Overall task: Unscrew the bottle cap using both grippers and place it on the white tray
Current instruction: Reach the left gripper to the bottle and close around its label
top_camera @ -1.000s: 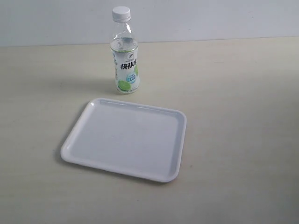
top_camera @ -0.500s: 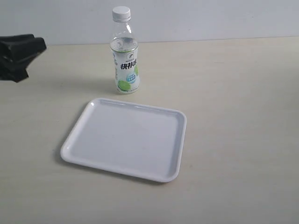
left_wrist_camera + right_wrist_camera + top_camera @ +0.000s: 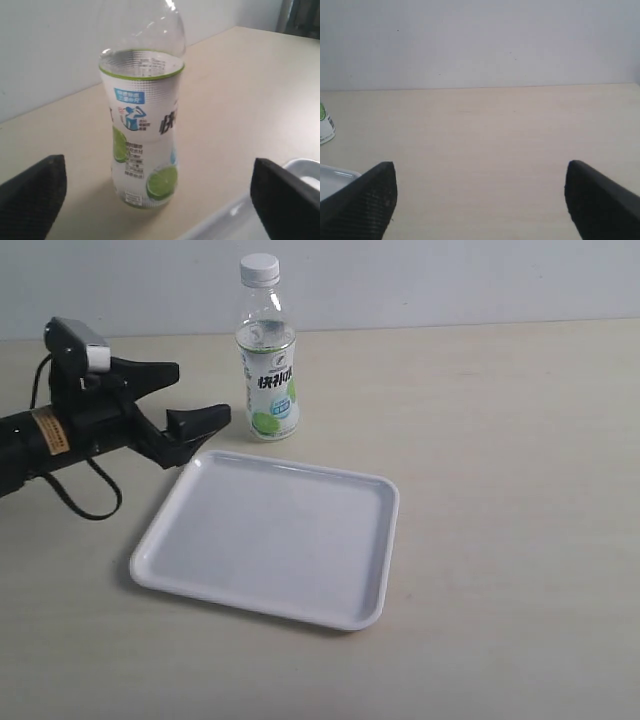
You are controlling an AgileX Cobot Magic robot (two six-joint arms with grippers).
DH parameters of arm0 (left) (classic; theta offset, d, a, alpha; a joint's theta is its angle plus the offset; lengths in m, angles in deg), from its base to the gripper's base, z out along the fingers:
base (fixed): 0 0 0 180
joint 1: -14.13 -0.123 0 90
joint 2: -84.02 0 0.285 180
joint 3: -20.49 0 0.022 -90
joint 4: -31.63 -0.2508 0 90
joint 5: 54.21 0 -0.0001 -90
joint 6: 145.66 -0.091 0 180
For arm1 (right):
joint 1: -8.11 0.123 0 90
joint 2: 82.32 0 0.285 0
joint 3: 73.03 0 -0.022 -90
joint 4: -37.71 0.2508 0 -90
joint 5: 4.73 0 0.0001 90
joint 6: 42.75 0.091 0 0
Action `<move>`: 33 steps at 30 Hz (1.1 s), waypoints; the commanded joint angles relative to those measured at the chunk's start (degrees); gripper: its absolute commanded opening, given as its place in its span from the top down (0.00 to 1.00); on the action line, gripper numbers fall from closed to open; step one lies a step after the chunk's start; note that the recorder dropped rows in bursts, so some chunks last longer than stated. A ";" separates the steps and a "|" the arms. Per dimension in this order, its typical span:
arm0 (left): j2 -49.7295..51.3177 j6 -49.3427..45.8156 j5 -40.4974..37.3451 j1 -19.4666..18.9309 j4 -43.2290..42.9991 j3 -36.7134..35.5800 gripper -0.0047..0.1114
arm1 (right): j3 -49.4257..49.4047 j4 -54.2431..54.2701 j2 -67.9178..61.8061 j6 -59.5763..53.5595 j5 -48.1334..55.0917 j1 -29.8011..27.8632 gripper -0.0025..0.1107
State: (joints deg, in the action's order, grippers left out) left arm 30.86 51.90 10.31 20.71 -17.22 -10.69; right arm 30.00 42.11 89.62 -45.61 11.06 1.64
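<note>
The clear bottle (image 3: 268,370) with its white-and-green lime label stands upright at the back of the table, its white cap (image 3: 260,268) screwed on top. The white tray (image 3: 270,536) lies flat in front of it. My left gripper (image 3: 190,395) reaches in from the left, open, its tips a short way left of the bottle's lower half and not touching it. In the left wrist view the bottle (image 3: 142,125) stands between the wide-apart fingers (image 3: 35,192), with the cap out of frame. My right gripper (image 3: 480,192) is open over bare table, and is outside the exterior view.
A pale wall runs behind the table's far edge. The left arm's cable (image 3: 75,495) loops down near the tray's left rim. The right wrist view catches the bottle's base (image 3: 326,127) and a tray corner (image 3: 335,177) at its edge.
The left arm has swept in from the left edge toward the bottle; a second ago it was out of the exterior view. Bottle and tray have not moved.
</note>
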 commanded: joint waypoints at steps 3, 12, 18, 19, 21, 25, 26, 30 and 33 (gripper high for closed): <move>7.26 -0.87 0.72 4.05 8.13 7.35 0.12 | -0.24 -0.08 0.27 -0.02 -0.54 -0.18 0.22; 13.24 -0.76 0.30 7.12 10.30 13.62 0.12 | -0.24 -0.08 0.27 -0.02 -0.54 -0.18 0.22; 16.34 -0.76 0.30 8.90 10.99 17.60 0.12 | -0.24 -0.08 0.27 -0.02 -0.54 -0.18 0.22; 16.70 -0.76 0.30 9.14 11.14 18.14 0.12 | -0.24 -0.08 0.27 -0.02 -0.54 -0.18 0.22; 17.54 -0.76 0.30 9.67 11.82 19.47 0.12 | -0.24 -0.08 0.27 -0.02 -0.54 -0.18 0.22; 18.92 -0.76 0.30 10.51 11.81 21.50 0.12 | -0.24 -0.08 0.27 -0.02 -0.54 -0.18 0.22; 19.16 -0.76 0.30 10.79 12.03 21.84 0.12 | -0.24 -0.08 0.27 -0.02 -0.54 -0.18 0.22; 19.60 -0.76 -0.35 11.70 12.76 23.07 0.12 | -0.24 -0.26 0.27 -0.02 -0.54 -0.18 0.22; 19.60 -0.86 -2.17 12.11 14.95 24.16 0.12 | -0.24 -0.26 0.27 -0.02 -0.54 -0.18 0.22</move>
State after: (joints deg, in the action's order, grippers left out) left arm 50.51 51.26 9.34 32.32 -4.48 12.47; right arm 30.00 42.11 89.62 -45.61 10.94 1.64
